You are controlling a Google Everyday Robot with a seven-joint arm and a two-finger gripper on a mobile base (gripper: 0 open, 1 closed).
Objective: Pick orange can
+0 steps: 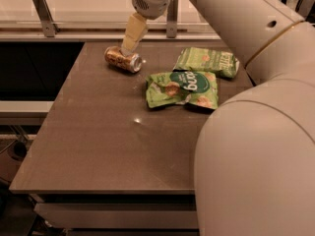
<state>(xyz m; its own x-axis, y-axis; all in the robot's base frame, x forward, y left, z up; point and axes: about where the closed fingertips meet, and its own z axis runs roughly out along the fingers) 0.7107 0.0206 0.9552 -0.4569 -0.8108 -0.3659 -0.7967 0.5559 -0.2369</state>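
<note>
The orange can [122, 59] lies on its side at the far left of the brown table [113, 136], its shiny silver end facing right and toward me. My gripper [129, 44] hangs from the white arm that reaches in from the right, directly above and just behind the can, its pale fingers [133, 31] pointing down at the can's top.
Two green crinkled snack bags lie right of the can: one [183, 89] in the middle of the table, another [206, 61] behind it at the far right. A metal rail with posts [43, 14] runs along the table's far edge. My white arm fills the right side.
</note>
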